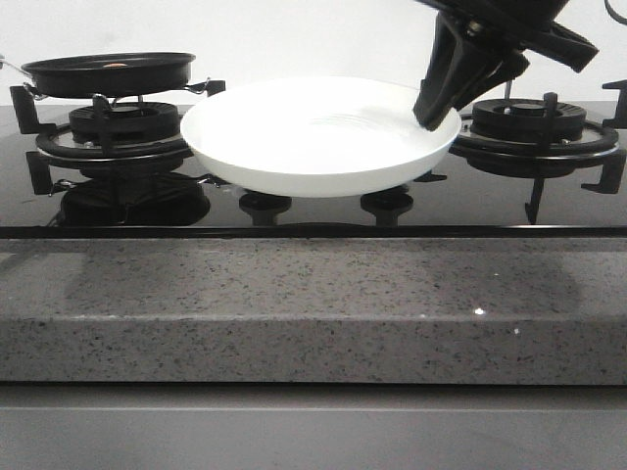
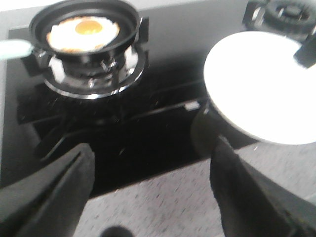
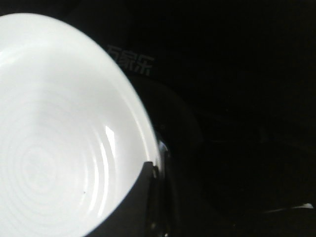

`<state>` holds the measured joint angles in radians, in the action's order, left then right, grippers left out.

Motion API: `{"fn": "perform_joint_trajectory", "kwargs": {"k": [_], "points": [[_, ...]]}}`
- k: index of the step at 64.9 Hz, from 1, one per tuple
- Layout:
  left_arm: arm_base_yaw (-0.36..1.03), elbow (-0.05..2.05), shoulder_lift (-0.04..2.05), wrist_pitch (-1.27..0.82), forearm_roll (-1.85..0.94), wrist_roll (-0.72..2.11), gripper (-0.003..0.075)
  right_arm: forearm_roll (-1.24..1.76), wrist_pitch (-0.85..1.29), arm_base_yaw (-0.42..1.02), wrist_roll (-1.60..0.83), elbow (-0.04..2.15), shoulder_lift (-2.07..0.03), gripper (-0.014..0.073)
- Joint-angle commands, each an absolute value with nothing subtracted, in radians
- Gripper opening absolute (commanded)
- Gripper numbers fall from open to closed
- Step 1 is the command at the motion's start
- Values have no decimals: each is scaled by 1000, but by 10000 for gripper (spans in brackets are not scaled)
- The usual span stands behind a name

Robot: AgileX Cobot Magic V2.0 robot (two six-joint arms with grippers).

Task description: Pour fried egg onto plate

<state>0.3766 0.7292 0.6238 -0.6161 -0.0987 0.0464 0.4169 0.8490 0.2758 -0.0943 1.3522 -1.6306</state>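
Right claw (image 1: 438, 110) is clamped on the rim of the plate (image 1: 318, 132), at the plate's right edge as I see it in the front view. One dark finger (image 3: 143, 197) lies over the inner rim in the right wrist view, so it is grasping the plate. Plate looks lifted clear of the cooktop (image 1: 323, 211), hanging between the two burners with its shadow and the knobs (image 1: 265, 206) showing underneath. It is clearly tilted, its inside tipped toward the front camera, and I can't tell by how much. Plate interior is bare white with faint concentric rings.

Left claw (image 2: 148, 197) is released: both fingers (image 2: 54, 192) spread wide with nothing between them, hovering above the front edge of the cooktop and the speckled grey counter (image 1: 313, 313). It's out of the front view.

Fried egg (image 2: 83, 33) is in the black frying pan (image 2: 84, 22), yolk up, whites filling most of the pan floor. Pan sits on the left burner (image 1: 110, 127), on its grate, with a pale handle (image 2: 14, 48) sticking out to the side. In the front view I only get the pan's side wall and a sliver of orange over the rim.

Plate and pan are apart, and the plate's left edge is near the left burner grate but not touching the pan. Right burner (image 1: 529, 122) is partly hidden behind the right arm.
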Motion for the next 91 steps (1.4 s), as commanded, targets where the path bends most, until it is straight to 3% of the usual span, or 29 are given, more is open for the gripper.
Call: {"fn": "perform_joint_trajectory", "kwargs": {"k": [1,14,19,32,48,57,71,91], "points": [[384,766,631,-499,-157,49,494,449,810,277,-105,1377,-1587,-68],[382,766,658,-459,-135,49,501,449,810,277,-105,1377,-1587,-68],[382,771,693,-464,-111,49,538,449,810,277,-105,1377,-1587,-68],[368,895,826,-577,-9,40,582,449,810,277,-105,1377,-1587,-68],[103,1102,1047,-814,-7,49,576,449,810,277,-105,1377,-1587,-68],[-85,1168,1136,-846,-192,159,576,449,810,277,-105,1377,-1587,-68],[-345,1216,1272,-877,-719,385,576,449,810,277,-105,1377,-1587,-68],[-455,1219,1498,-976,-1230,495,576,449,810,277,-105,1377,-1587,-68]]}}
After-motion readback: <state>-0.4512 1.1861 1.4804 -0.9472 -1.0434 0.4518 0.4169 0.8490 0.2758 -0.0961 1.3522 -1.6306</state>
